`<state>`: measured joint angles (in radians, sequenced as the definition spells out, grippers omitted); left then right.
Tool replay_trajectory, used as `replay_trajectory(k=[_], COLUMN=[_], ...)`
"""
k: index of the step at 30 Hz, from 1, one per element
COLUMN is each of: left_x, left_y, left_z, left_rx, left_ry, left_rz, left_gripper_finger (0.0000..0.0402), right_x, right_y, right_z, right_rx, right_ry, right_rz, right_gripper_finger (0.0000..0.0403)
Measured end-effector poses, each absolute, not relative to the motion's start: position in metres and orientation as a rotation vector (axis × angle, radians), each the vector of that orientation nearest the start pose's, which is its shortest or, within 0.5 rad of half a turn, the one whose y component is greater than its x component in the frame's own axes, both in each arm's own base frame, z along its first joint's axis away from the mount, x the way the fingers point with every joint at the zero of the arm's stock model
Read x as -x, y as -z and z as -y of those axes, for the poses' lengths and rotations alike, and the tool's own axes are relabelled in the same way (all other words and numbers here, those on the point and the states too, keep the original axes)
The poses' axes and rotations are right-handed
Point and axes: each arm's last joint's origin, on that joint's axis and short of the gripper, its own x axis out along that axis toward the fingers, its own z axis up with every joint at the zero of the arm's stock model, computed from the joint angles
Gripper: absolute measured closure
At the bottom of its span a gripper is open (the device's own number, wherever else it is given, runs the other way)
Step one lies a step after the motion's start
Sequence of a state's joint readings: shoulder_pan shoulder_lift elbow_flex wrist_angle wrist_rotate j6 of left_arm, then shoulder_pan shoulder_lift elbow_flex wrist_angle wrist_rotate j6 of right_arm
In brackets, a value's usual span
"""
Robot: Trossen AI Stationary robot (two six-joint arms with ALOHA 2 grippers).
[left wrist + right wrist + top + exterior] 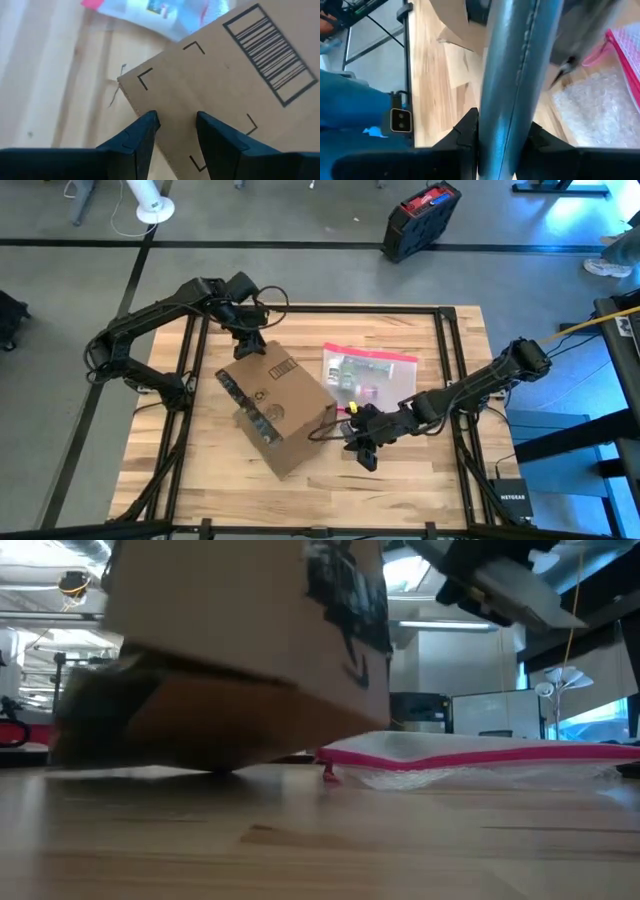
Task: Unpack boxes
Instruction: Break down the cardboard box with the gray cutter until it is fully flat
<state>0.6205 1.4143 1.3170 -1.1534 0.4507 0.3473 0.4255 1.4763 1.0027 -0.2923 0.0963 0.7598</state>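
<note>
The brown cardboard box [275, 405] lies mid-table, turned slantwise. In the low view the box [240, 630] is tilted: its left lower edge rests on the wood and its right side is raised. My left gripper [245, 345] hovers at the box's far corner, and its open fingers [150, 127] stand over the face with the printed barcode [270, 55]. My right gripper [362, 442] is by the box's right corner, shut on a long blue-grey tool [512, 65]. The tool's far end is hidden. My left gripper slants down over the box's barcode face near its far corner [177, 107]; I cannot tell whether its fingertips touch the cardboard. My right gripper pinches the blue-grey tool [505, 125] between its two fingers. The tool runs along the fingers and out past them toward the box, clear of the table.
A clear pouch with a pink-red edge [365, 370] lies flat just right of the box, holding small items. A black and red case [420, 215] stands on the floor beyond the table. Black frame rails [450, 360] border the tabletop. Bare wood [200, 470] lies near the front.
</note>
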Motion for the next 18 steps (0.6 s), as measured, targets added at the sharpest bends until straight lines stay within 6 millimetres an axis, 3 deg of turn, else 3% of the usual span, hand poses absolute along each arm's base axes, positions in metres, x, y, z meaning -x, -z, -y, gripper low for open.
replay_trajectory(k=[11, 18], left_x=[-0.208, -0.214], left_y=[-0.306, -0.301], left_z=[-0.156, -0.158], left_rx=[0.307, 0.309], left_ry=[-0.069, -0.064], left_rz=[-1.125, -1.132], left_gripper_finger=[0.0261, 0.0261], right_x=[-0.277, -0.282], right_y=[-0.207, -0.211], right_z=[-0.123, -0.118], right_rx=[-0.57, -0.552], right_ry=[0.164, 0.249], right_rz=[-0.797, -0.672], right_gripper_finger=[0.0332, 0.0332])
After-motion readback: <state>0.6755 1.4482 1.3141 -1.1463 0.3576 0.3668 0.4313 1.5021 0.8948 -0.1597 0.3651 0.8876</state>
